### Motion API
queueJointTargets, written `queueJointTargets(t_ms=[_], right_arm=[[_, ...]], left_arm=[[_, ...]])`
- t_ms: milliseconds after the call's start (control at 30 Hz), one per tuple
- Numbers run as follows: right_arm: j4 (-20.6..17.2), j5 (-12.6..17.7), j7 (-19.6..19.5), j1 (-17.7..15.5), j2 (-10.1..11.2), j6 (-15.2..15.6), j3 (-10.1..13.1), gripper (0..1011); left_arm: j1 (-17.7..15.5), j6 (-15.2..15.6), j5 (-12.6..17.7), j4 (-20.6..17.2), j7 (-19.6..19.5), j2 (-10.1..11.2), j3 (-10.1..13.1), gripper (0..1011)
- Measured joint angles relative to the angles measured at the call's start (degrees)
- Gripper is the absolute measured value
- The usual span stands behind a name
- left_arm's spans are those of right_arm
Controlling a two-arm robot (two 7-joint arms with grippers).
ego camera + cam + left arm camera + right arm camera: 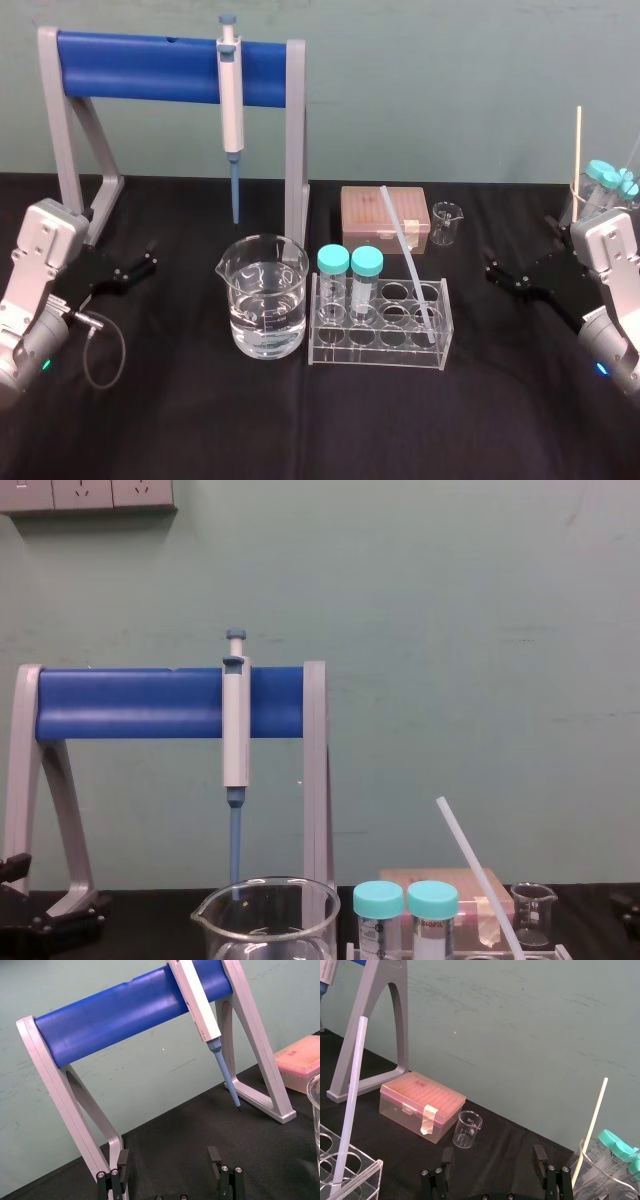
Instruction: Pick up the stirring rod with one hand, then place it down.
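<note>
Both arms sit out at the sides, pretty much mirror images. The left arm (35, 285) comes in from the left edge with its white wrist section tilted inward. The left gripper (146, 258) points toward the middle, jaws spread wide with nothing between them. Same deal with the right arm (612, 290) on the right. The right gripper (495, 270) aims inward, jaws parted and empty.

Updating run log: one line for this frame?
stirring rod: leaning in tube rack | left end effector: open, parked left | right end effector: open, parked right
</note>
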Motion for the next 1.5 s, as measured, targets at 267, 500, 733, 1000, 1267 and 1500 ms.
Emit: queueJointTargets(t_ms=[267, 500, 733, 1000, 1267, 1500], right_arm=[[0.0, 0.0, 0.0, 0.0, 0.0, 0.0, 0.0, 1000], [0.0, 0.0, 0.0, 0.0, 0.0, 0.0, 0.0, 1000], [0.0, 0.0, 0.0, 0.0, 0.0, 0.0, 0.0, 1000], [0.0, 0.0, 0.0, 0.0, 0.0, 0.0, 0.0, 1000], [0.0, 0.0, 0.0, 0.0, 0.0, 0.0, 0.0, 1000], [0.0, 0.0, 0.0, 0.0, 0.0, 0.0, 0.0, 1000]], left_arm=[[0.0, 0.0, 0.0, 0.0, 0.0, 0.0, 0.0, 1000], [0.0, 0.0, 0.0, 0.0, 0.0, 0.0, 0.0, 1000], [0.0, 0.0, 0.0, 0.0, 0.0, 0.0, 0.0, 1000], [0.0, 0.0, 0.0, 0.0, 0.0, 0.0, 0.0, 1000], [0.0, 0.0, 0.0, 0.0, 0.0, 0.0, 0.0, 1000], [0.0, 0.0, 0.0, 0.0, 0.0, 0.0, 0.0, 1000]])
